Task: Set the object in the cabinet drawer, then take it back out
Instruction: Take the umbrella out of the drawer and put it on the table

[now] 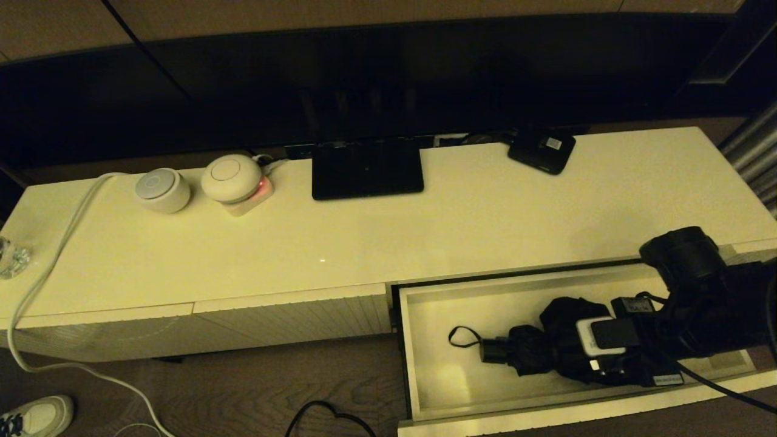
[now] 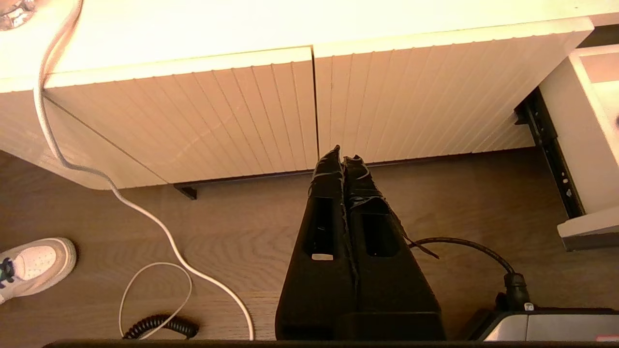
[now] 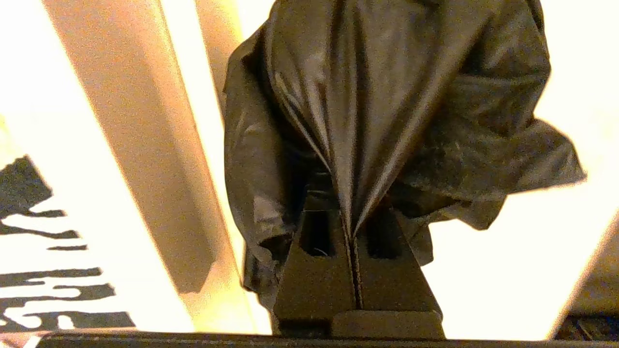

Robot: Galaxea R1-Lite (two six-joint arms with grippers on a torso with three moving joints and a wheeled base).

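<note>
The cabinet drawer (image 1: 425,388) stands pulled out at the right end of the cream cabinet, and its side wall (image 2: 578,140) shows in the left wrist view. The black folding umbrella (image 1: 534,352) lies inside it, with its handle (image 1: 495,350) and wrist loop (image 1: 461,335) pointing left. My right gripper (image 1: 570,355) reaches down into the drawer from the right. Its fingers are shut on a fold of the umbrella's loose fabric (image 3: 387,96), which bunches over the right gripper (image 3: 346,212). My left gripper (image 2: 342,157) hangs shut and empty, low before the closed ribbed panels (image 2: 193,121).
On the cabinet top stand two round white devices (image 1: 162,189) (image 1: 230,177), a flat black stand (image 1: 367,167) and a small black box with a white label (image 1: 542,150). A white cable (image 1: 54,255) drops to the floor. A shoe (image 1: 36,416) and dark cables lie below.
</note>
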